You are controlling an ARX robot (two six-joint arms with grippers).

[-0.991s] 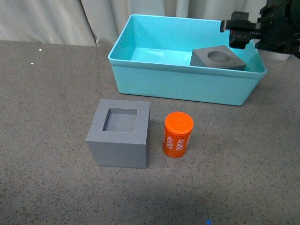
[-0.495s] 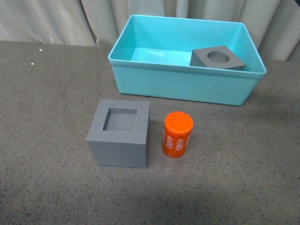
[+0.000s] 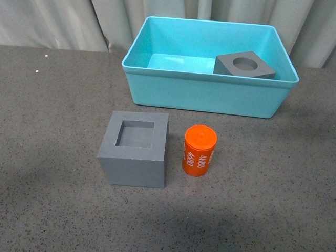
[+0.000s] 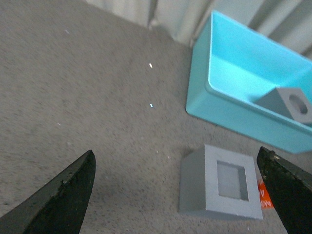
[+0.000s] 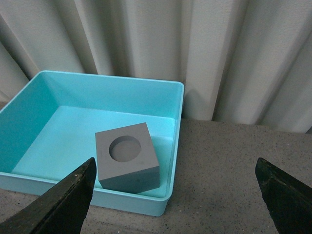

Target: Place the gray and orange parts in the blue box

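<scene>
On the desk (image 3: 47, 121), open gray surface lies left of the square-holed cube (image 3: 134, 149), with the left hand (image 4: 175, 155) spread above. A narrow gap separates the cube from the orange cylinder (image 3: 199, 150). Behind them, the blue box (image 3: 205, 98) holds the round-holed cube (image 3: 244, 65) toward its right end, with the spread right hand (image 5: 175, 163) drawn back.

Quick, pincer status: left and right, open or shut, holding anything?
Left pincer: open, holding nothing.
Right pincer: open, holding nothing.
</scene>
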